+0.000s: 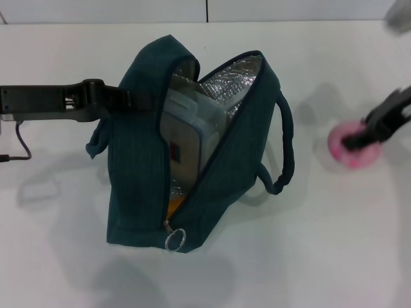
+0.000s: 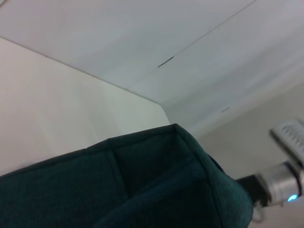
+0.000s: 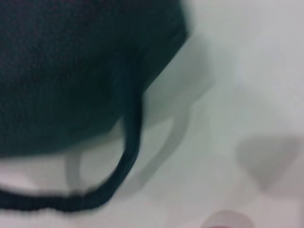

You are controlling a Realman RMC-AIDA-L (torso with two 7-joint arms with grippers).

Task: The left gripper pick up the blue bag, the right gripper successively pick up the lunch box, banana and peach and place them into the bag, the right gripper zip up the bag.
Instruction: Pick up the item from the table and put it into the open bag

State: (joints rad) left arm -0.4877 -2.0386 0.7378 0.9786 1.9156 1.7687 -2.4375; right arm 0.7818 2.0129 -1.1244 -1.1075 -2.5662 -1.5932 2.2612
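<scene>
A: Bag (image 1: 138,173) sits mid-bench (image 1: 321,256), mouth unzipped and gaping upward. Contents?

B: Lunch box (image 1: 186,138) stands on edge inside, against the foil lining (image 1: 234,80); blue lid rim and red sticker show. Below it, near the zipper end, a sliver of orange-yellow: the banana (image 1: 173,206), mostly hidden.

A: Zipper?

B: Ring pull (image 1: 175,239) hangs at the near end of the opening. One handle (image 1: 287,151) loops out on the right side, sticking out above the bench.

A: Left gripper (image 1: 125,99)?

B: Reaches in from the left, pinched on the bag's left wall near the top edge, holding it up. Its wrist view shows teal fabric up close in the lower part.

A: Peach (image 1: 353,146)?

B: Out on the bench, well right of the bag, clear of the handle. Right gripper (image 1: 369,136) is on it, fingers still closing around the pink fruit. Blurred, so I cannot tell whether the peach is lifted or touching the surface.

A: Right wrist view?

B: Bag side and handle loop, a hint of pink at the frame edge.
</scene>
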